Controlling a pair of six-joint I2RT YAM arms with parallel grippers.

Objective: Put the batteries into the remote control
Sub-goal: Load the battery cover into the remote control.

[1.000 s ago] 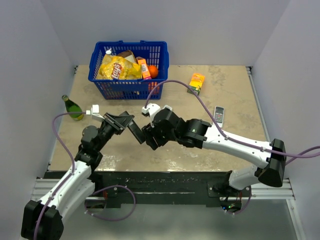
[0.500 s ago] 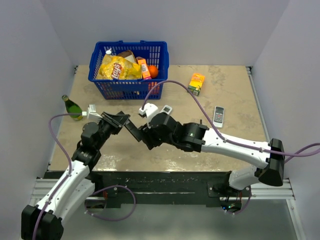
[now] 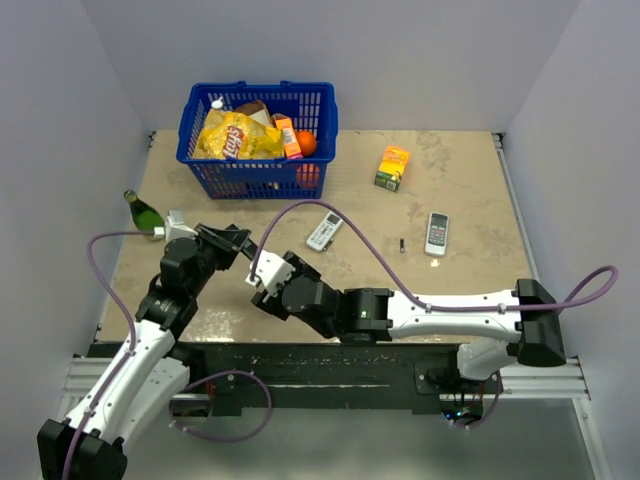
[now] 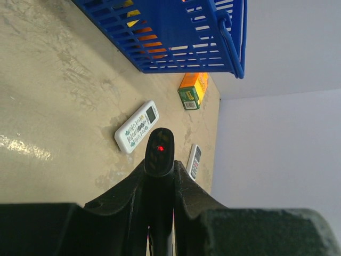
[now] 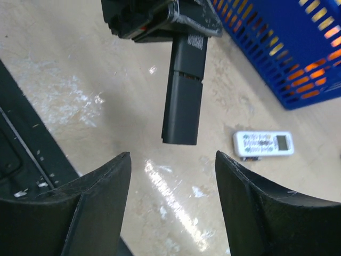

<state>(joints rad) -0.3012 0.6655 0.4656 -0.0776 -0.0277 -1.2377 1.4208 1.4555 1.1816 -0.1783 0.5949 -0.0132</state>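
A: Left hand [image 4: 159,184] clenched on the black remote [image 4: 159,152], held off the tabletop [image 3: 450,190], left front. Handling?
B: Stiff, light, smooth plastic; it probably slips if pinched at one end. Take the long sides. Right hand [image 5: 171,156] spread, empty, just short of its free end.
A: Battery [image 3: 402,243]?
B: Tiny, likely rolls. It lies between the white screen remote [image 3: 325,231] and the white button remote [image 3: 437,232], bare tabletop around; basket [image 3: 240,178] well behind.
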